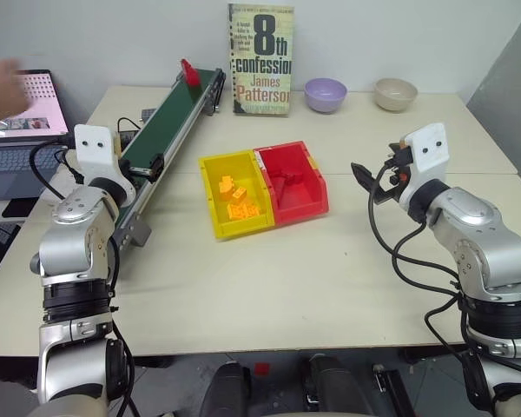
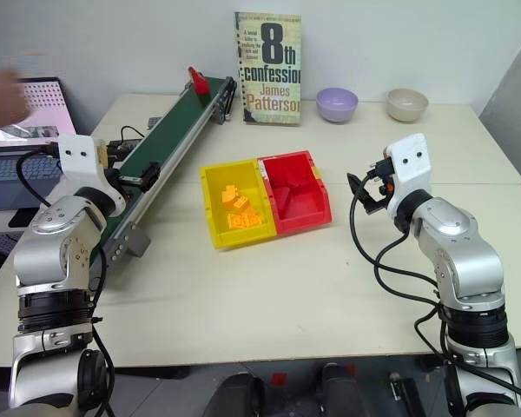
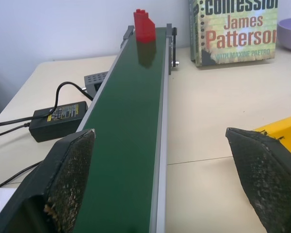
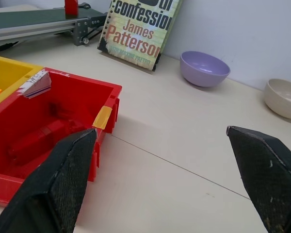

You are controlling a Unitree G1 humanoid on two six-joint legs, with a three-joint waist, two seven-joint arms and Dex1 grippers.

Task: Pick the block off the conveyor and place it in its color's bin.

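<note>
Both head views look forward and down from above over the pale counter [image 1: 347, 261], taking in the whole layout. The left wrist view sits low, facing along the long dark green conveyor belt [image 3: 131, 126]. The right wrist view sits low beside the red plastic bin [image 4: 53, 126]. Both wrist views share the upright paperback book [image 4: 136, 29].

A bright red block [image 3: 144, 25] rides a dark green conveyor [image 3: 128, 126] near red bin [image 1: 295, 181] and yellow bin [image 1: 230, 193].
</note>
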